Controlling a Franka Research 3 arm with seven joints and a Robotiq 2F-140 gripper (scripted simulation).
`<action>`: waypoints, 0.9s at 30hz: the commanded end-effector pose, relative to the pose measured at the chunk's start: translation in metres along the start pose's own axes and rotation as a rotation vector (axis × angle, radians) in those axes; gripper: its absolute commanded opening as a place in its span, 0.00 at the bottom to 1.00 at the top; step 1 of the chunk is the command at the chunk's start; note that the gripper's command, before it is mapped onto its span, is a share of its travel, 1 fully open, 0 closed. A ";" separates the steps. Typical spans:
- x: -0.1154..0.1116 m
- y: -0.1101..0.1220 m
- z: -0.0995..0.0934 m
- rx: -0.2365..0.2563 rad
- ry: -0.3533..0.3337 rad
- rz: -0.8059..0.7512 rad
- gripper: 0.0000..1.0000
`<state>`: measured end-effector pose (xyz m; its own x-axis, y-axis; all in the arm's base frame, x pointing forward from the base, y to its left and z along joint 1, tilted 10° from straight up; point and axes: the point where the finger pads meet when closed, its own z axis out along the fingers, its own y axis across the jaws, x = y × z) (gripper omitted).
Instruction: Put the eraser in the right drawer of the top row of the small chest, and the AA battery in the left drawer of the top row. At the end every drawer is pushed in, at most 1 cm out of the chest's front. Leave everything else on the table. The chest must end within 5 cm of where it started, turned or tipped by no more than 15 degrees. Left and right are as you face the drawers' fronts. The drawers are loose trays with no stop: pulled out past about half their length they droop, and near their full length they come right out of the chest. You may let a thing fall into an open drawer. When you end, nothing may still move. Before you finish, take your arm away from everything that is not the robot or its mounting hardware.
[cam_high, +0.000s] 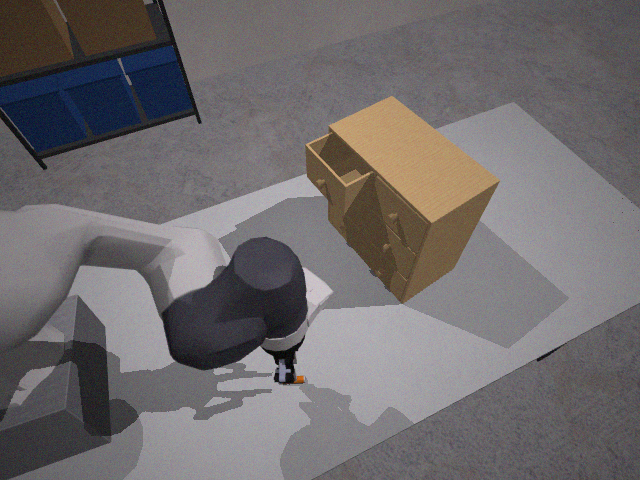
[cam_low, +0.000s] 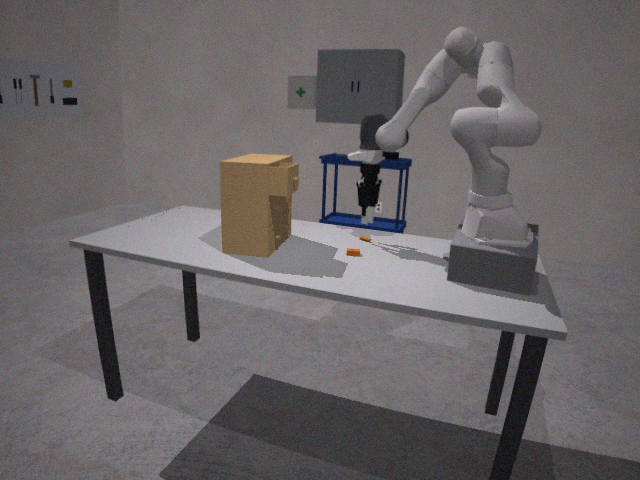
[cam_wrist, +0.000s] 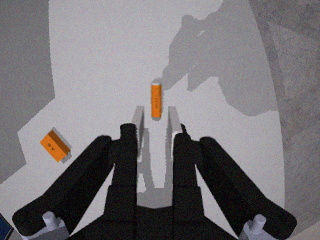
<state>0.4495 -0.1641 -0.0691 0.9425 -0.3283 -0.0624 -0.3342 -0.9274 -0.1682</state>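
The small chest (cam_high: 454, 206) (cam_low: 245, 206) stands upright. Its top-left drawer (cam_high: 320, 168) (cam_low: 282, 180) is pulled partly out; the top-right drawer (cam_high: 385, 198) looks pushed in. The AA battery (cam_high: 299, 379) (cam_low: 364, 238) (cam_wrist: 156, 101) is a slim orange cylinder lying on the table. The eraser (cam_low: 353, 252) (cam_wrist: 55, 145) is a thicker orange block on the table, left of the fingers in the wrist view and hidden behind the arm in the top view. My gripper (cam_high: 284, 381) (cam_low: 367, 220) (cam_wrist: 156, 117) is open to a narrow gap, empty, pointing down above the battery, which shows between and just beyond the fingertips.
The table (cam_high: 361, 356) (cam_low: 413, 289) carries the chest and the arm's grey base (cam_high: 36, 428) (cam_low: 491, 266). The open drawer juts out on the chest's side facing the arm. A blue rack (cam_low: 364, 161) stands on the floor behind the table.
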 end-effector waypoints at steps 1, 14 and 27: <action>0.003 0.000 -0.001 0.001 0.008 -0.020 0.17; 0.003 0.000 -0.001 0.001 0.008 -0.020 0.17; 0.003 0.000 0.016 0.000 0.007 -0.020 0.17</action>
<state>0.4496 -0.1627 -0.0803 0.9499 -0.3067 -0.0599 -0.3124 -0.9349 -0.1686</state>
